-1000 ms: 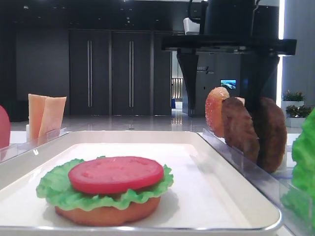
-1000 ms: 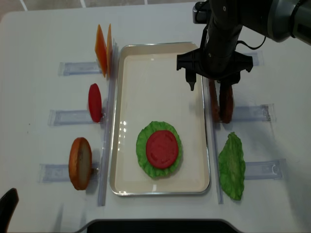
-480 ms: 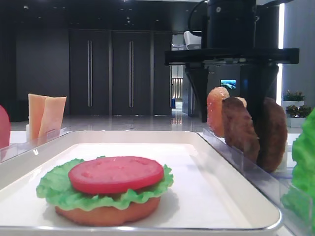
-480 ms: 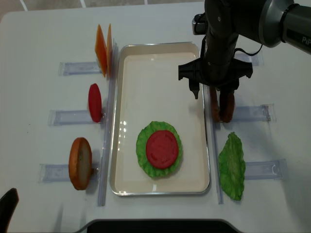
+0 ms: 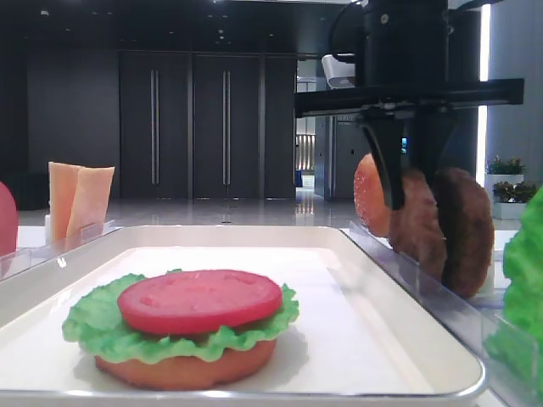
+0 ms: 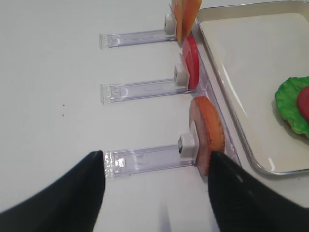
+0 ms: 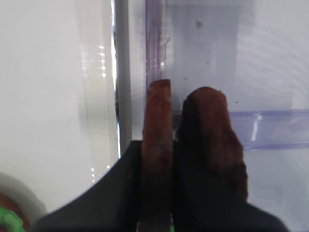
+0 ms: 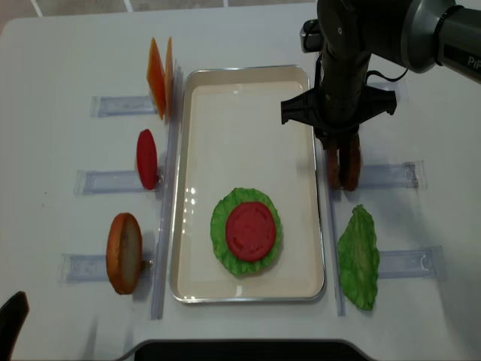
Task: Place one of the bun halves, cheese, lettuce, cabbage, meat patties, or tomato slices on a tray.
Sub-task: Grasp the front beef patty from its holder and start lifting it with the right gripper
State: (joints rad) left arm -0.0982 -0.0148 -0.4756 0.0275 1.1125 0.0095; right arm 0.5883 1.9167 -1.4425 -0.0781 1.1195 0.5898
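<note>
here the right gripper [image 8: 340, 154] has its fingers [image 5: 392, 174] closed on the left one of the two meat patties [image 8: 333, 167], both standing on edge in a clear rack [image 8: 391, 175] just right of the tray [image 8: 248, 120]. on the tray lie a bun half [image 5: 182, 366], lettuce [image 8: 222, 226] and a tomato slice [image 8: 250, 231], stacked. the left gripper [image 6: 157, 191] hangs open over the tabletop [image 6: 48, 87], holding nothing

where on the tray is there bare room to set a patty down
The tray's whole far half is bare, from its rim near the cheese down to the lettuce stack. The near end is partly taken: lettuce and tomato slice sit in its middle, leaving bare margins on both sides.
</note>
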